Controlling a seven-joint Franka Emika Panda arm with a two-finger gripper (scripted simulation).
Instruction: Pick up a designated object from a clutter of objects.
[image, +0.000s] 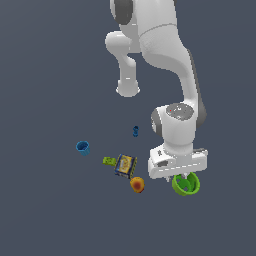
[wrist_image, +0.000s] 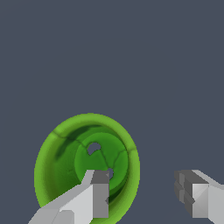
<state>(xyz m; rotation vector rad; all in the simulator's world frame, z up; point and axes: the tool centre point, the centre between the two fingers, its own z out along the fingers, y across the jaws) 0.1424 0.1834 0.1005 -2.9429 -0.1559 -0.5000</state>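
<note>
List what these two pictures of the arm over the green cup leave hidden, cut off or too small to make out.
- Green cup: in the exterior view the gripper covers its far rim; in the wrist view a finger hides part of the inside, and the picture's edge crops its rim.
- Blue-yellow box: its label is too small to read.
- Tiny blue piece: shape too small to tell.

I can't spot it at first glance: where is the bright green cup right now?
The green cup sits low on the exterior view's right, directly under the gripper, with the orange fruit as its nearest neighbour on the left.
</note>
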